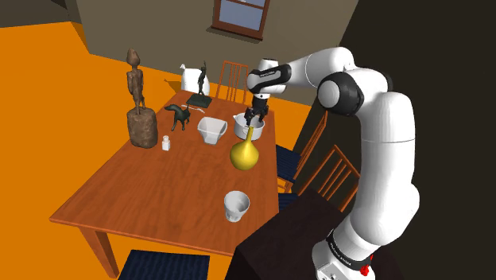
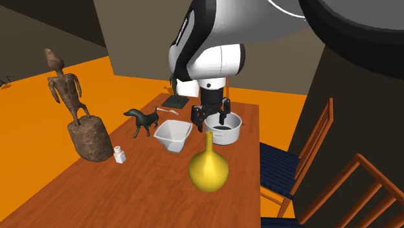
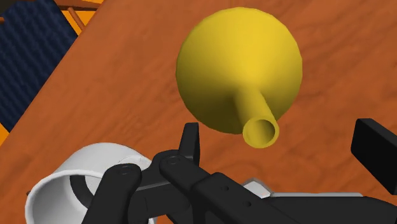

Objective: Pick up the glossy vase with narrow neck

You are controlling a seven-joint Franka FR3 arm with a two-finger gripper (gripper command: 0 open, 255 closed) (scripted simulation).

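A glossy yellow vase [image 1: 245,151] with a round belly and a narrow neck stands upright on the wooden table [image 1: 151,195], near the edge by the chairs. My black gripper [image 1: 256,119] hangs just above the neck and is open. From the second exterior view, the gripper [image 2: 210,119] hovers over the top of the vase [image 2: 208,167], with its fingers spread to either side. In the wrist view the vase [image 3: 238,60] lies below the gripper [image 3: 283,147], and its mouth sits between the fingers [image 3: 189,141] without touching either.
A white pot [image 1: 241,124] stands right behind the vase, and a white square bowl [image 1: 211,131] beside it. A dark dog figure [image 1: 179,115], a small shaker [image 1: 166,143], a tall wooden statue [image 1: 139,103] and a white cup [image 1: 236,205] also stand on the table. Wooden chairs [image 1: 330,171] line the right side.
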